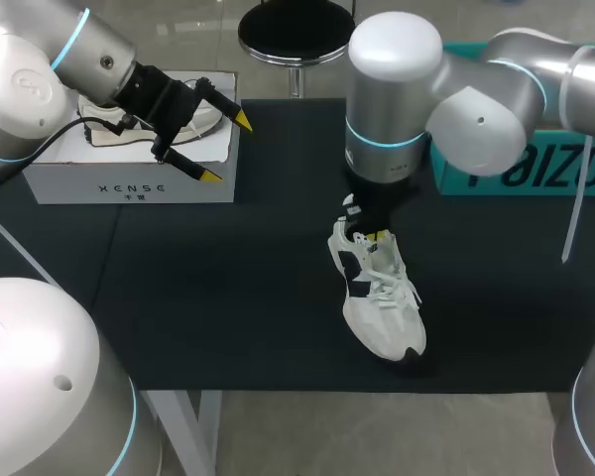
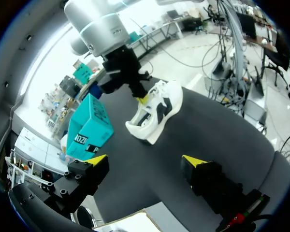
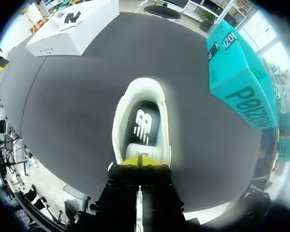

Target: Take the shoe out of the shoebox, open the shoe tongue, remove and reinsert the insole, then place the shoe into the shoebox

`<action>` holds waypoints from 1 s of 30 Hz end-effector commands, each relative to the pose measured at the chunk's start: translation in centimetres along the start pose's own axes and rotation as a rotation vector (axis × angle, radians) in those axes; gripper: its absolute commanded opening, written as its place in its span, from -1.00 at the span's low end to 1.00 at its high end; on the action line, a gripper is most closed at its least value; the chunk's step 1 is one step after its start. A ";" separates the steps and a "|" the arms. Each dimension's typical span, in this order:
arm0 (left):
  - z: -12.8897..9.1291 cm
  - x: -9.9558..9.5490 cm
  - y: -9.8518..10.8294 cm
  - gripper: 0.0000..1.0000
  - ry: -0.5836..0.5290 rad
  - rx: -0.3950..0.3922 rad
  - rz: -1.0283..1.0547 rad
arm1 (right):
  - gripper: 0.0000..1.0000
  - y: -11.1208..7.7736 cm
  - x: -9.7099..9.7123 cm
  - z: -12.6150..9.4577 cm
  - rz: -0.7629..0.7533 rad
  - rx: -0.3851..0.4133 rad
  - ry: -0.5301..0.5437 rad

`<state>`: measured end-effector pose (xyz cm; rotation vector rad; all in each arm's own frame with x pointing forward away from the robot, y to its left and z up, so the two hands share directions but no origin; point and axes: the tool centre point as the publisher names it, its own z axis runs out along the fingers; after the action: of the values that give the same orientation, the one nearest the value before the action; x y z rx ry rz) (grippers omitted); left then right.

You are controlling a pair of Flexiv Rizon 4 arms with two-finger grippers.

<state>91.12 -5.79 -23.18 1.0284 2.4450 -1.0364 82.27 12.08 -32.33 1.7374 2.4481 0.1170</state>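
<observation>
Lying by the table's (image 1: 228,327) near edge, toe pointing at that edge, the shoe (image 1: 382,307) is sitting right under the right gripper (image 1: 374,236), which is pinching the tongue (image 3: 141,151) tight. Farther off, the left gripper (image 1: 226,149) is hanging wide open over the shoebox (image 1: 129,178) at the far left corner, so the right one is nearer.

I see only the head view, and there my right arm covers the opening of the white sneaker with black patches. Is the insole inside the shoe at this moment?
Observer: Yes. The right wrist view looks straight into the white sneaker with black patches, and a black insole with a white logo lies inside it.
Operator: Thank you. Does the right pincer hold something?
Observer: Yes. The right pincer has its yellow tips close together, shut on the white tongue at the near edge of the opening.
</observation>
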 end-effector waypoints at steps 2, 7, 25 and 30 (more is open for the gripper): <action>0.0 -0.1 0.0 1.00 0.003 -0.003 0.001 | -1.00 0.5 -1.8 -2.6 -0.259 -0.106 0.228; 0.0 -0.1 0.0 1.00 0.003 -0.003 0.001 | -1.00 2.2 -1.5 -3.8 -0.725 -0.011 0.512; 0.0 -0.1 0.0 1.00 0.003 -0.003 0.001 | -1.00 2.3 -1.9 -4.1 -0.827 0.176 0.565; 0.0 -0.1 0.0 1.00 0.003 -0.003 0.001 | -1.00 2.9 -1.7 -4.4 -0.897 0.219 0.516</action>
<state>91.12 -5.79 -23.18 1.0284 2.4450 -1.0364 83.44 10.74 -27.70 0.6619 3.3367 0.3484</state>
